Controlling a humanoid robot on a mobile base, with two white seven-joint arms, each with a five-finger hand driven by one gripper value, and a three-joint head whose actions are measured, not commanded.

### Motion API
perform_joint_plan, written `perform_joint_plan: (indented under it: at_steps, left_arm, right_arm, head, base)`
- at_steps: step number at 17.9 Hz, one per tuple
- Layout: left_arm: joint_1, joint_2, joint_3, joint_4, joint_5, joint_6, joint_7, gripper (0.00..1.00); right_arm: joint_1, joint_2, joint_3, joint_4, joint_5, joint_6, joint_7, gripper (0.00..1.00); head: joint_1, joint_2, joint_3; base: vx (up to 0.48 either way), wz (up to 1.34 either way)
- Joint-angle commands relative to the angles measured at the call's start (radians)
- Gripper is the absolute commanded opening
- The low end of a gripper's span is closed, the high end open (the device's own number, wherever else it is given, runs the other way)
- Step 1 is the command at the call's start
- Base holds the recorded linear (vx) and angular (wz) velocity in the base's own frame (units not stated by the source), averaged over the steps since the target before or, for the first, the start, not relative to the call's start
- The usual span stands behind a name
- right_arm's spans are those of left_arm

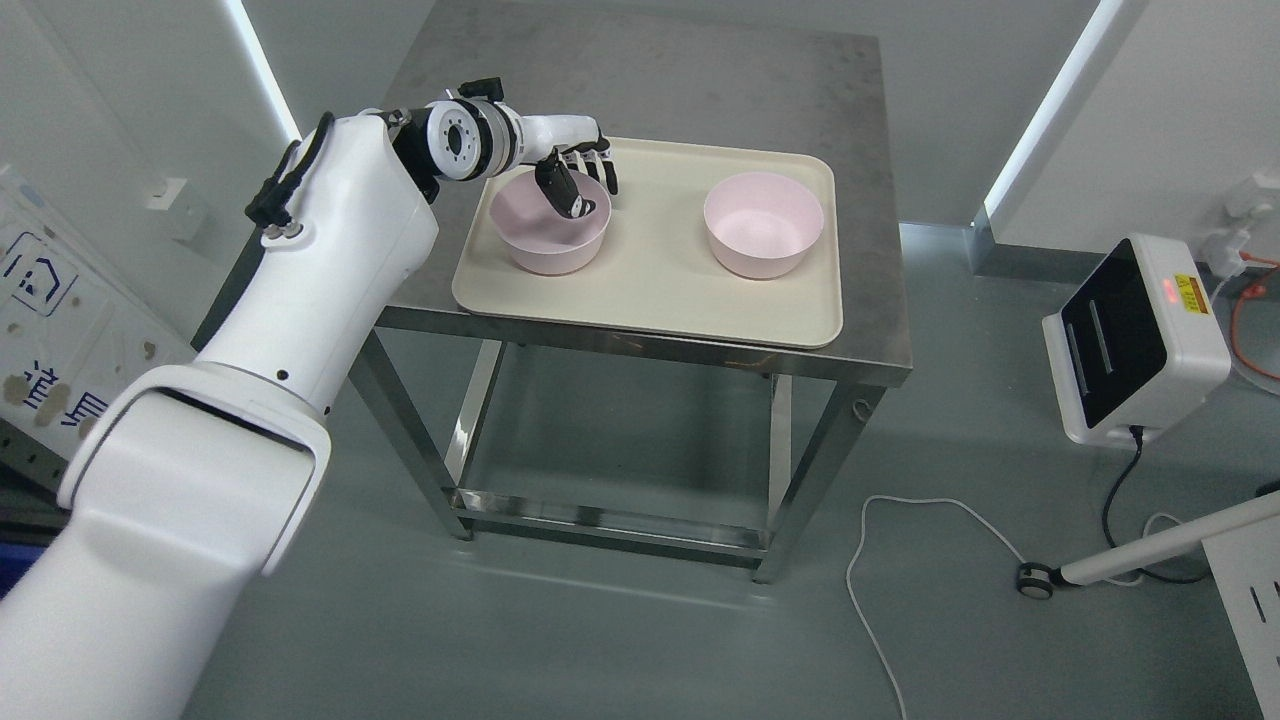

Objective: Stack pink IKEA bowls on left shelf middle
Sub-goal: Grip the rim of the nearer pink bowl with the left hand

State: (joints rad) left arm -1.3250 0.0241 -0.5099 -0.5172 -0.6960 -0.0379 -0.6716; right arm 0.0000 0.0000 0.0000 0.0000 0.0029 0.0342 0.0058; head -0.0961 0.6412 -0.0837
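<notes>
While the thumb dips inside the left pink bowl [549, 232] and the other fingers [592, 158] curl over its far rim, the left hand [578, 172] looks to be pinching that rim, though from the head view I cannot be sure the grip is fully closed. That bowl sits on the left half of the cream tray [650, 290], and the second pink bowl [763, 224] stands well apart on the tray's right half, untouched. Both bowls look empty, nothing showing on their pale inner walls. The tray itself lies on the steel worktop [640, 80], reaching close to its front edge. By my judgement the step in hand is the first pick: securing the left bowl before it can be carried and nested. The next move calls for a firm rim pinch, a straight lift so the bowl does not tip, then travel across the tray to lower it centred into the other bowl. No shelf appears around the tray. The right arm is out of sight.
</notes>
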Motion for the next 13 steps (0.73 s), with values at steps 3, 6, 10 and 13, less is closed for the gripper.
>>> perform_joint_plan:
  at_steps: [3,6,10,13]
  left_arm:
    - [0.024,-0.007,0.050,0.009,0.010,-0.030,0.003,0.11]
    - [0.036,-0.007,0.082,0.011,0.010,-0.062,0.001,0.01]
    - [0.043,-0.007,0.120,0.009,0.010,-0.065,0.004,0.00]
    - [0.018,-0.007,0.168,-0.001,0.012,-0.066,0.003,0.00]
  right_arm:
    - [0.029,-0.017,-0.011,-0.034,-0.003,0.000,0.000,1.00]
    - [0.029,-0.017,-0.011,-0.034,-0.003,0.000,0.000,1.00]
    - [0.029,-0.017,-0.012,-0.034,-0.003,0.001,0.000,1.00]
    - [0.029,-0.017,-0.011,-0.034,-0.003,0.000,0.000,1.00]
  head:
    - [0.0000,0.000,0.000]
    - [0.0000,0.000,0.000]
    - [0.0000,0.000,0.000]
    - [0.0000,0.000,0.000]
  base:
    - [0.000,0.00]
    - [0.000,0.00]
    - [0.000,0.00]
    - [0.000,0.00]
